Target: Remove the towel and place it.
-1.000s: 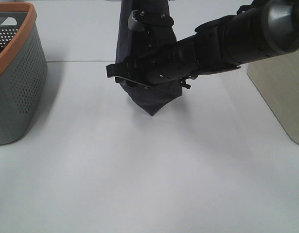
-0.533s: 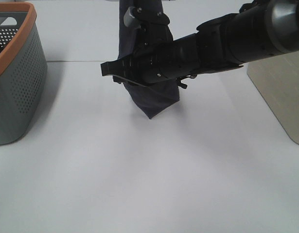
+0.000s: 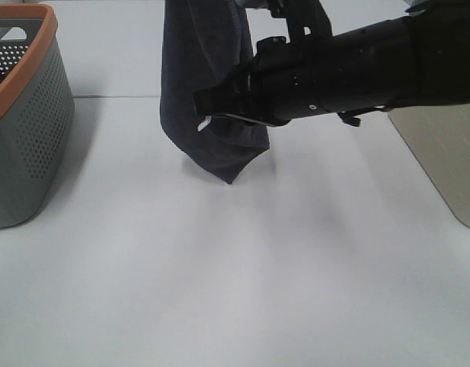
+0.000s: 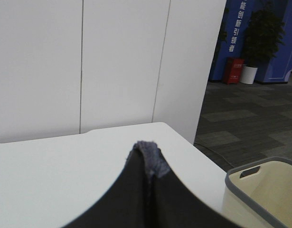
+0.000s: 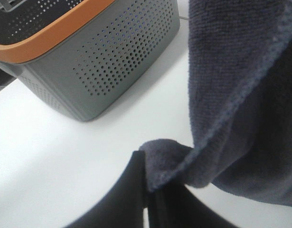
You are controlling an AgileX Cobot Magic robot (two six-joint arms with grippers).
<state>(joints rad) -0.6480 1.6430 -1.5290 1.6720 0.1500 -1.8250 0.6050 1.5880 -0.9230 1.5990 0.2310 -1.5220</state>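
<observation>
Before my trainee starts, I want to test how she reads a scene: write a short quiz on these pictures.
1. True or false: the towel lies spread flat on the table.
2. The rim of the perforated basket is: A orange, B blue, C green.
3. Which grippers are shut on the towel?
Key: 1 false, it hangs. 2 A. 3 both, the left gripper and the right gripper.

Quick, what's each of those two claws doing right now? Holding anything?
Left gripper: closed, pinching the towel.
Right gripper: closed, pinching a fold of the same towel.
</observation>
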